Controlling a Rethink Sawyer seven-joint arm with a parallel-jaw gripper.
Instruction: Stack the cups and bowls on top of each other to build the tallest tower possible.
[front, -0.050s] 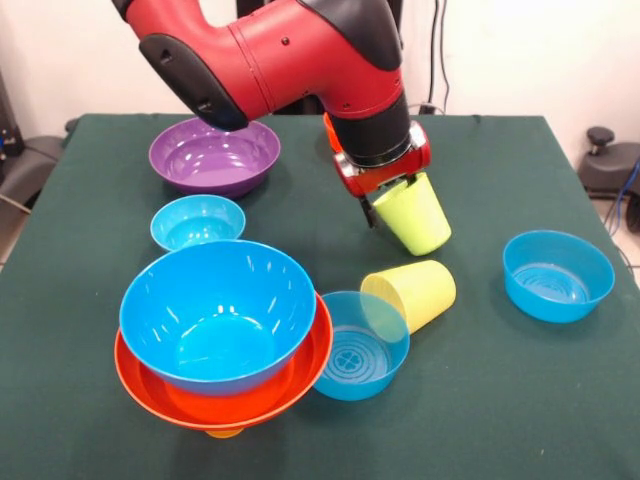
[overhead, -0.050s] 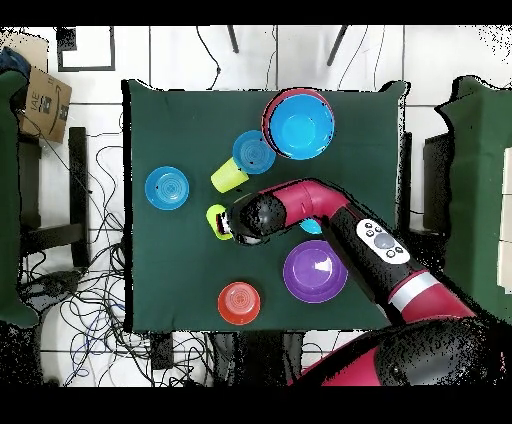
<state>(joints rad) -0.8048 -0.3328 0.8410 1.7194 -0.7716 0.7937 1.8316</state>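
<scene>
Tower (front, -0.050s: 225, 345) at seven o'clock in the front view: large glossy blue plastic bowl (front, -0.050s: 218, 310) nested in a wider glossy orange plastic bowl (front, -0.050s: 160, 385), both apparently resting on an orange plastic cup, only a sliver of it showing beneath (front, -0.050s: 224, 433). Three pieces stacked; by judgement, well short of finished.

Left loose on the green cloth-covered table (front, -0.050s: 480, 400), largest to smallest:
- large glossy purple bowl (front, -0.050s: 214, 155) at eleven o'clock, upright;
- medium blue bowl with ringed bottom (front, -0.050s: 558, 274) at three o'clock, well apart from the rest;
- second medium blue ringed bowl (front, -0.050s: 360, 345) just beside the tower, at its three o'clock;
- small blue bowl (front, -0.050s: 198, 222) between purple bowl and tower;
- small orange bowl (overhead, -0.050s: 239, 302), upright, seen overhead at six o'clock and partly behind the gripper in the front view;
- pale yellow tumbler (front, -0.050s: 412, 292), on its side, touching or overlapping the second ringed bowl.

Tool: red and black arm's gripper (front, -0.050s: 392, 200) near centre, clamped on the rim of a lime green tapered tumbler (front, -0.050s: 415, 215), which hangs tilted above the cloth, base toward five o'clock, clear of the yellow tumbler below. One finger in plain sight outside the cup, the other partly hidden in it; how wide apart cannot be told.
</scene>
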